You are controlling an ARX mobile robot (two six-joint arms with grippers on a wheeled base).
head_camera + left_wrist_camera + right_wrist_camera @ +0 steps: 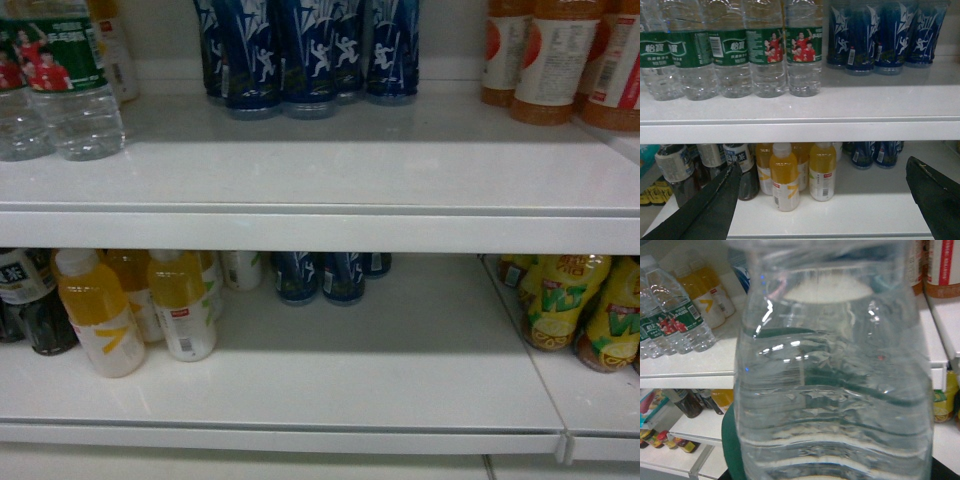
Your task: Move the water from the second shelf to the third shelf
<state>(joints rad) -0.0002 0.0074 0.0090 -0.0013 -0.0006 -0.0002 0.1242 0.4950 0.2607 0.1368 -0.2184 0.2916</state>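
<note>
White store shelves (pixel 320 190) carry drinks. The water bottle (pixel 835 390), clear, ribbed, fills my right wrist view; grip unconfirmed, gripper unseen. My left gripper (pixel 825 200) is spread, empty, before the lower shelf.

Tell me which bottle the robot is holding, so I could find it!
Look at the right wrist view: one huge clear ribbed water bottle fills nearly the whole picture, in front of the white shelves. Unlike the small green-labelled bottles standing behind, it's right against the camera.
</note>
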